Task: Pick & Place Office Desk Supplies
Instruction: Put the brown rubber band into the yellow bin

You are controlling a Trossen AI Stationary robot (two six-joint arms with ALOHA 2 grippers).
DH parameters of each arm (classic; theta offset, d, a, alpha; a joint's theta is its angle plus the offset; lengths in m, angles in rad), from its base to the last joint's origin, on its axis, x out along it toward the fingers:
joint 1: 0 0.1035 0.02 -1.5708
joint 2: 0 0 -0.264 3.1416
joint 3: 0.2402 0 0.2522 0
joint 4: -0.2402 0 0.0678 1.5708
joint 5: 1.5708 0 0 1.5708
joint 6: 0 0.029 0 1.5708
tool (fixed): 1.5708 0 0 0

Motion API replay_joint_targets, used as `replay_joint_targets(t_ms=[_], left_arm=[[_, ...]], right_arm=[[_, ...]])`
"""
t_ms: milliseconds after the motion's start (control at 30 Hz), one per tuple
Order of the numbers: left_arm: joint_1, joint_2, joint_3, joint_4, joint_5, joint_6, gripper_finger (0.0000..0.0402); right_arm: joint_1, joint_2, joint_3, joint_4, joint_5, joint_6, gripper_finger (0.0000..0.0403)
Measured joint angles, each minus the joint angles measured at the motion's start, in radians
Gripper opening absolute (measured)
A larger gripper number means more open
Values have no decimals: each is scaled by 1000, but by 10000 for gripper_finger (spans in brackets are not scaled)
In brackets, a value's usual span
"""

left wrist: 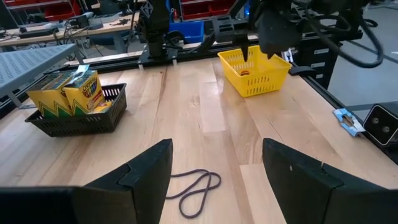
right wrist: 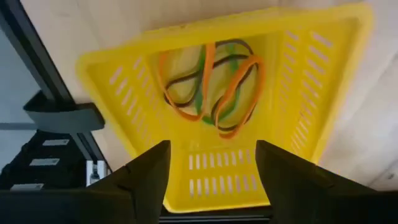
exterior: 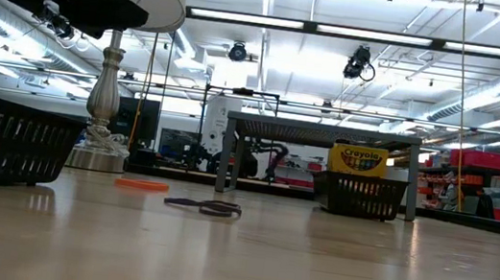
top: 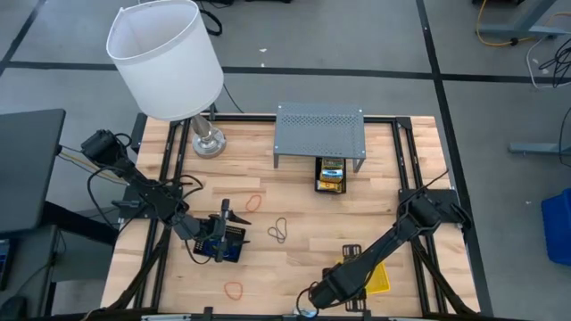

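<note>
Two crayon boxes (left wrist: 68, 92), two black mesh trays (left wrist: 78, 118), one yellow tray (left wrist: 255, 78), three loose rubber-band loops (top: 279, 231).

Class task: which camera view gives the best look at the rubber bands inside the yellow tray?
The right wrist view: it looks straight into the yellow tray, showing orange and green rubber bands. The left wrist view shows only the distant tray; the high view has it mostly under the right arm; the low view misses it.

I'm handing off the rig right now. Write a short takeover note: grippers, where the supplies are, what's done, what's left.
Right gripper: open, empty, directly over the yellow tray at the table's near right edge.
Left gripper: open, empty, over the near-left table.
Done: orange and green rubber bands lie in the yellow tray; crayon boxes sit in the black mesh tray by the grey shelf.
Left: dark loop and two orange loops on the table.
</note>
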Motion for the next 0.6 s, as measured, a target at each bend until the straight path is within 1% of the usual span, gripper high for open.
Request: replay_joint_targets(t_ms=[100,200,300,367,433,467,533,600], left_arm=[[0,0,0,0,-1,0,252],[0,0,0,1,-2,0,252],[0,0,0,8,-2,0,252],[0,0,0,51,6,12,252],[1,14,0,148,39,42,252],[1,27,-6,227,69,62,252],[9,65,-38,437,155,110,252],[32,121,-82,643,277,131,252]], right_arm=[[0,-19,1,13,34,12,244],[1,-49,1,91,127,3,238],[0,-85,1,206,276,-45,229],[-5,-107,2,306,394,-104,221],[-15,-118,2,407,485,-178,213],[-23,-119,2,459,513,-219,210],[-43,-118,2,540,532,-293,204],[-67,-116,2,604,535,-358,199]])
